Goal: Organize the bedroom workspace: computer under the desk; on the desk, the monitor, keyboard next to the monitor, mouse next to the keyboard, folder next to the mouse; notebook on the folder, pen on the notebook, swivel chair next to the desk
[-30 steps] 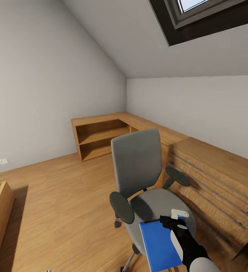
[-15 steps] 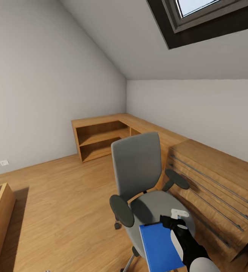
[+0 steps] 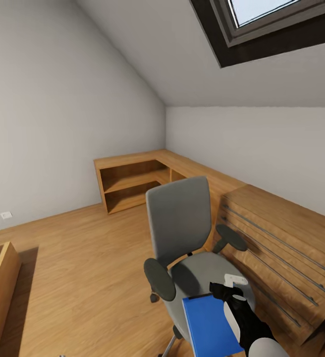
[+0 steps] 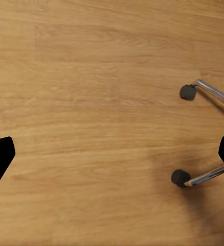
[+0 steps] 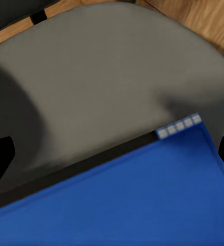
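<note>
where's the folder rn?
Head view, lower right: the folder lies on the front of the chair seat, beside the right gripper.

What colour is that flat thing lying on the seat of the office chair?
Bright blue: the thin rectangular folder on the grey swivel chair, best seen in the head view.

**Item count, bedroom corner**

One swivel chair (image 3: 187, 243), fitted with two black armrests; two of its chrome legs with casters are visible from the left wrist camera. One blue folder (image 3: 209, 327). One run of low wooden shelving (image 3: 133, 181). One wooden drawer unit (image 3: 281, 248). One skylight (image 3: 266, 22). One wall socket (image 3: 5, 215). Two robot arms, the left and the right.
</note>
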### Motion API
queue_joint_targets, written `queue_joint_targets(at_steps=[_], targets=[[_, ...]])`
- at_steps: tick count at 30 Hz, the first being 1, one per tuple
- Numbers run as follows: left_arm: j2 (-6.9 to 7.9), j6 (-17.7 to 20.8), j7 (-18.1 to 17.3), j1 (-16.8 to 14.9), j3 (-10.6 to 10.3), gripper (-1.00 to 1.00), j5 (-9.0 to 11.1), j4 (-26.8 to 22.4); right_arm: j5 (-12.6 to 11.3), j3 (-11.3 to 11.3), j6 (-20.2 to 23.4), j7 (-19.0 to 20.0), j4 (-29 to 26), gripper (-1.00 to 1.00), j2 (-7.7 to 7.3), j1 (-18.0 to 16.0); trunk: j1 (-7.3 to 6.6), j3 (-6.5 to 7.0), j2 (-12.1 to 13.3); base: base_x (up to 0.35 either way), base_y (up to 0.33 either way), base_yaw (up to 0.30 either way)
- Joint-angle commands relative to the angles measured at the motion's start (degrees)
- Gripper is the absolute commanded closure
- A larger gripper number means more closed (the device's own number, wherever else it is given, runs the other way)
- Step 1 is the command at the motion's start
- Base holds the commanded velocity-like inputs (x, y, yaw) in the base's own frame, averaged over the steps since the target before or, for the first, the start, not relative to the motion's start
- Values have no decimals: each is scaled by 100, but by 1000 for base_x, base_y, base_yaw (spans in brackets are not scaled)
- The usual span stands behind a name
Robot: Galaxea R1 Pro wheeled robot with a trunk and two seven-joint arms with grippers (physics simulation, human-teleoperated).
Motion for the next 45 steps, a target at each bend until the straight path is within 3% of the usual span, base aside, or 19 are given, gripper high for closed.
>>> queue_joint_targets(at_steps=[1,16,33,45], targets=[[5,-19,-24,-4,-15,-100,60,6,59,-31,37,6,-14,-100,8,-3,0,-6,-3,0,0,0],[10,-19,-33,-4,-11,-100,50,6,34,-37,-7,-6,-54,-100,61,-3,0,-6,-3,0,0,-10],[8,-21,-39,-4,-10,-100,51,6,28,-37,-32,-9,-58,-100,179,-3,0,-6,-3,0,0,-192],[8,-19,-36,-4,-10,-100,51,6,35,-48,-42,5,-58,-100,160,-3,0,-6,-3,-71,0,-13]])
